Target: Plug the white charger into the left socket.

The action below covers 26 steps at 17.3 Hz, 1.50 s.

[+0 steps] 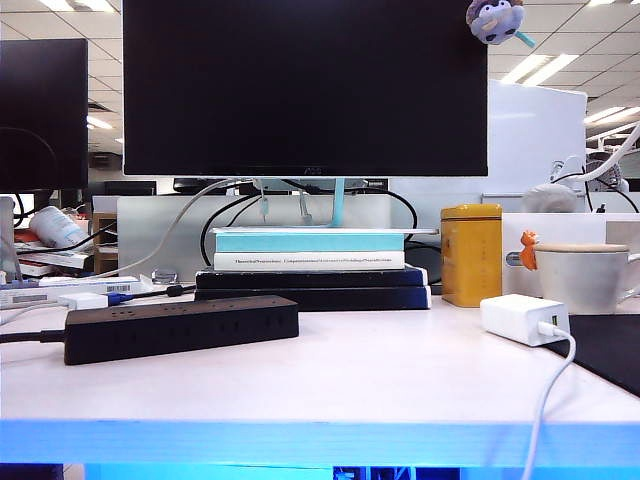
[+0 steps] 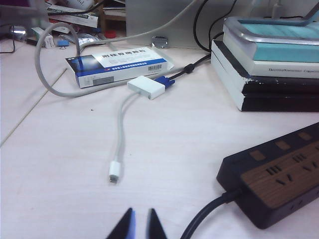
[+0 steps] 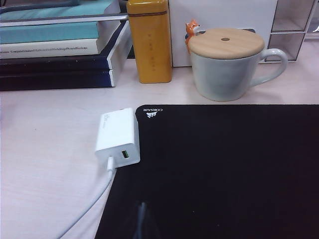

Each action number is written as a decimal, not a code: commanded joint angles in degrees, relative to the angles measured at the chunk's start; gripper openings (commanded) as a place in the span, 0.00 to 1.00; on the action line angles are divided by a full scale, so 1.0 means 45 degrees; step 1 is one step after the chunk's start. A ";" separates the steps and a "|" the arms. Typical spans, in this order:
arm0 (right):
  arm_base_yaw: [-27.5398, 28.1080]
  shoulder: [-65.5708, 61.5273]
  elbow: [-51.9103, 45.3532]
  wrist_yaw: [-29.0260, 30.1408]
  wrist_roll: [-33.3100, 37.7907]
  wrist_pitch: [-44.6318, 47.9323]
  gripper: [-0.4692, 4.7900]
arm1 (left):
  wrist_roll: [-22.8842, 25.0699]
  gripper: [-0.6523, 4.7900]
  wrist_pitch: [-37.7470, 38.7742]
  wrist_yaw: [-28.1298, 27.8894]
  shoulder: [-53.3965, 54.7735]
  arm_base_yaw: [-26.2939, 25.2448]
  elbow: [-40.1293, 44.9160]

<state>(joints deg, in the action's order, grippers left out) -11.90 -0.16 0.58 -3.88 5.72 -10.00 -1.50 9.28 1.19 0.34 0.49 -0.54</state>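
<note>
The white charger (image 1: 523,318) lies on the right of the desk, against the edge of a black mouse pad (image 3: 224,169). In the right wrist view the charger (image 3: 118,135) has its thin white cable (image 3: 94,199) running off its near end. The black power strip (image 1: 180,328) lies on the left, and its left socket (image 2: 279,175) is the one nearest the cord end. My left gripper (image 2: 139,225) hovers over bare desk beside the strip's cord, its jaws all but shut with only a thin slit and nothing in it. Over the mouse pad, short of the charger, my right gripper (image 3: 142,219) is shut and empty.
A stack of books (image 1: 315,268) under a monitor (image 1: 305,85) stands at the back middle. A yellow tin (image 1: 471,253) and a lidded mug (image 1: 582,275) stand behind the charger. A blue-and-white box (image 2: 117,63), a flat white adapter with blue plug (image 2: 147,87) and loose cables lie beyond the strip.
</note>
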 commanded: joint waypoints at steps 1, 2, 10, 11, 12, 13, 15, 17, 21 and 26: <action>-0.0015 -0.0010 -0.0097 0.0141 -0.0029 -0.0010 0.09 | 0.0044 0.21 0.0170 0.0015 -0.0029 0.0015 -0.0010; -0.0015 -0.0010 -0.0097 0.0214 -0.0029 -0.0010 0.09 | 0.0044 0.21 0.0170 0.0024 -0.0029 0.0015 -0.0010; -0.0019 -0.0029 0.1710 -0.0107 0.0782 0.0359 0.09 | -0.1146 0.11 -0.0831 -0.0019 -0.0019 0.0019 -0.1059; -0.0019 -0.0228 0.2429 -0.0471 0.0777 0.0175 0.09 | -0.1151 0.11 -0.0845 -0.0039 0.0034 0.0019 -0.1593; -0.0015 -0.0525 0.3099 -0.0685 0.0758 -0.0039 0.09 | -0.1161 0.11 -0.0845 -0.0243 0.0233 0.0019 -0.2132; -0.0015 -0.1005 0.3769 -0.0845 0.0729 -0.0121 0.09 | -0.1161 0.11 -0.0855 -0.0520 0.0578 0.0010 -0.2676; -0.0019 -0.2516 0.5367 -0.0831 0.0729 -0.0160 0.09 | -0.1151 0.11 -0.1093 -0.0792 0.2035 0.0010 -0.4046; -0.0029 -0.4284 0.7077 -0.0767 0.0733 -0.0418 0.09 | -0.1132 0.11 -0.1239 -0.0631 0.3920 0.0010 -0.5489; -0.0034 -0.7504 1.0205 0.1069 0.0729 -0.0500 0.09 | -0.0287 0.11 -0.0301 0.0962 0.7815 0.0010 -0.9005; -0.0058 -1.1317 1.3265 0.1292 0.0680 -0.2438 0.09 | -0.0277 0.11 0.0602 0.3585 1.0909 0.0015 -1.2444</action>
<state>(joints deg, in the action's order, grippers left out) -12.12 -49.19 58.04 1.61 8.97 -17.93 -3.03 11.64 13.43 48.69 0.49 -55.33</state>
